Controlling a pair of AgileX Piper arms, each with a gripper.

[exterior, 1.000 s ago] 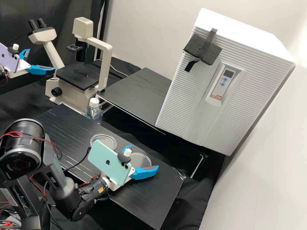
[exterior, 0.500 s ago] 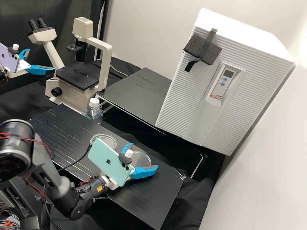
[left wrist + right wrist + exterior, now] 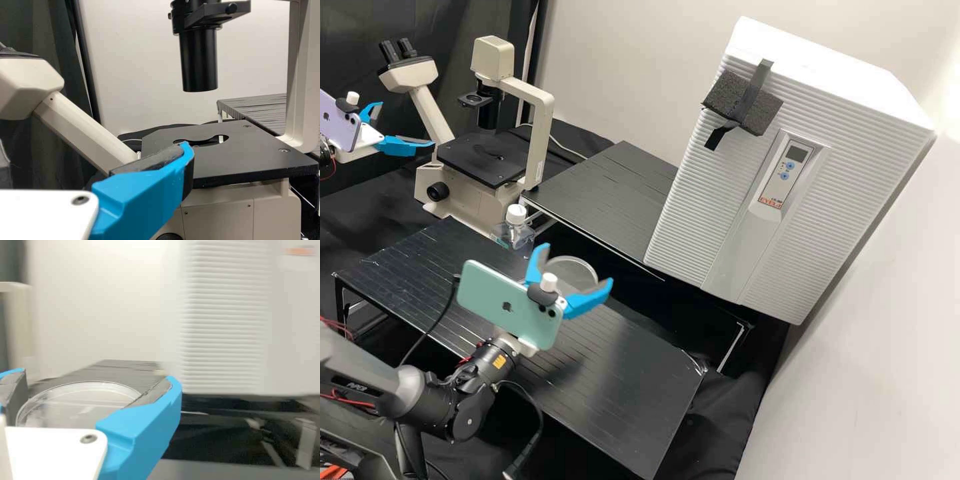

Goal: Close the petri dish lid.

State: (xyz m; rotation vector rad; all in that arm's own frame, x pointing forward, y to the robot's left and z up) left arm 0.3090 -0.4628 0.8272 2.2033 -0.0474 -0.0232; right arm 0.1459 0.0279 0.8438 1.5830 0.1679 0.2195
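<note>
Right, your right gripper (image 3: 579,263) has the clear petri dish lid (image 3: 569,275) clamped aloft, well apart from the microscope (image 3: 470,190); your left gripper (image 3: 407,123), fingers spread, hangs near that microscope!

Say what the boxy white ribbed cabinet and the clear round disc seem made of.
The cabinet looks like matte moulded plastic or painted metal, from its even ridges. The disc is likely glossy plastic, being see-through with a bright rim; glass is possible.

Room: above rear platform (image 3: 603,200) | flanking obstacles: microscope (image 3: 483,159), white cabinet (image 3: 813,187)
</note>
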